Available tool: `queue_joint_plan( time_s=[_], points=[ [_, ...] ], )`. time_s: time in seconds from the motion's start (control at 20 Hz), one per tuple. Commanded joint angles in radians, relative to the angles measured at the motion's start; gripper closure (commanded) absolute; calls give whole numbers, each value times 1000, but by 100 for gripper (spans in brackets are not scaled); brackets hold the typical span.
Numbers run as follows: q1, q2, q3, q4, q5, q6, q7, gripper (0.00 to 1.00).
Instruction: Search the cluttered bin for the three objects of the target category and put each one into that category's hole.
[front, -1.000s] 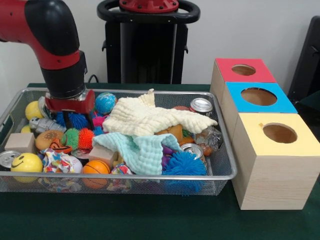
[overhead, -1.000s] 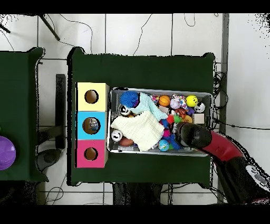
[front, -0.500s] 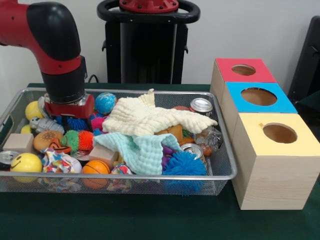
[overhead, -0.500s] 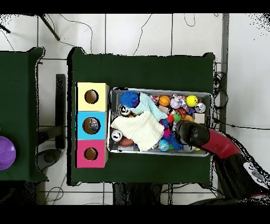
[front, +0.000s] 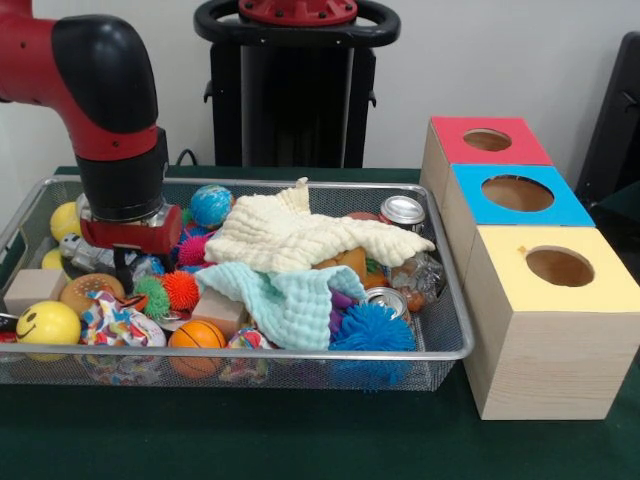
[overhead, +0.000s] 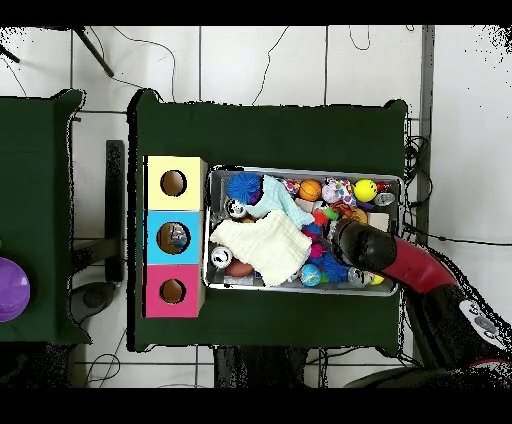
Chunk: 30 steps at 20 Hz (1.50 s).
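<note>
Gripper (front: 124, 268) down among toys at left end of wire bin (front: 300, 352) — finger state cannot tell.
Buried in clutter near green spiky ball (front: 152, 296); target category unclear — risk of snagging neighbours or mint cloth (front: 285, 300), dragging wrong pieces toward boxes (front: 520, 195) at right.

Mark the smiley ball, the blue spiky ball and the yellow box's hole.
smiley ball (front: 47, 323), front view, on its yellow face.
blue spiky ball (front: 372, 327), front view, middle of its spikes.
yellow box's hole (front: 559, 267), front view, dark inside of the hole.
</note>
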<state>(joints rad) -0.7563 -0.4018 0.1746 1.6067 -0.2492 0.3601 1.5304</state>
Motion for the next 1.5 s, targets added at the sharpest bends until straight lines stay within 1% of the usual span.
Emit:
queue_joint_plan(
  time_s=[0.05, 0.15, 0.35, 0.55, 0.65, 0.8, 0.95, 1.1, 1.2, 1.5],
  points=[
    [-11, 332, -17, -155, -119, -354, 111, 0],
    [-2, 335, -26, -157, -120, -369, 122, 0],
    [20, 335, -42, -164, -114, -366, 133, 0],
    [-8, 336, -10, -164, -124, -345, 104, 0],
    [-13, 332, -7, -159, -124, -332, 102, 0],
    [-17, 317, 1, -157, -103, -268, 98, 0],
    [22, 286, -31, -160, -69, -208, 131, 0],
    [33, 268, -31, -173, -52, -107, 110, 0],
    [33, 263, -30, -174, -45, -85, 110, 0],
    [28, 257, -17, -165, -47, -76, 108, 0]
  ],
)
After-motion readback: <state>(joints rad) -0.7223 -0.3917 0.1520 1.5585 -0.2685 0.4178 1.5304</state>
